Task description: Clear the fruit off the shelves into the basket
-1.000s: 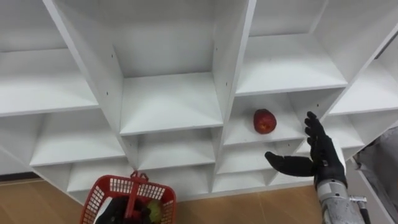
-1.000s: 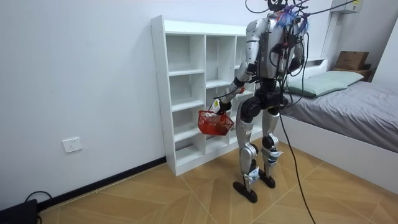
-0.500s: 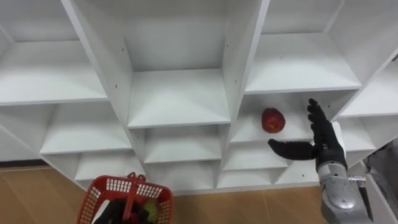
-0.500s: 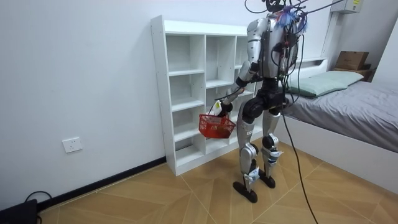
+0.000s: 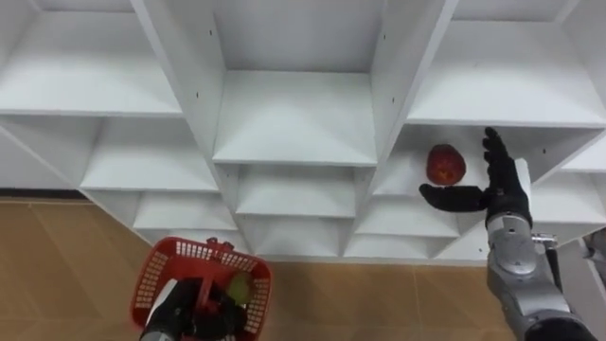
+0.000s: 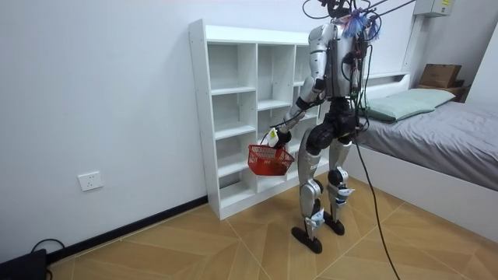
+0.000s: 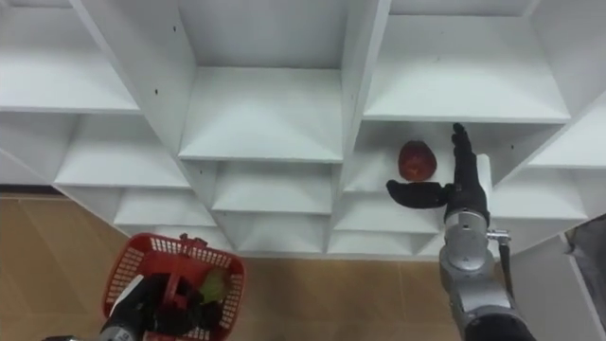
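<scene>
- Apple (image 5: 445, 164) lies on a right-column shelf of the closet (image 5: 294, 114).
- Your right hand (image 5: 500, 189) is spread open just right of it.
- Your left hand (image 5: 185, 305) grips the red basket (image 5: 150, 282) by its handle, near left.

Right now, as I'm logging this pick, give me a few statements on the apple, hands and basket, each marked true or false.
The round red apple lies on a white closet shelf: true.
The right robot hand is curled round the apple: false, its fingers are straight, open beside it.
The left robot hand holds the red plastic basket by its handle: true.
The basket is empty: false, a green fruit lies in it.
</scene>
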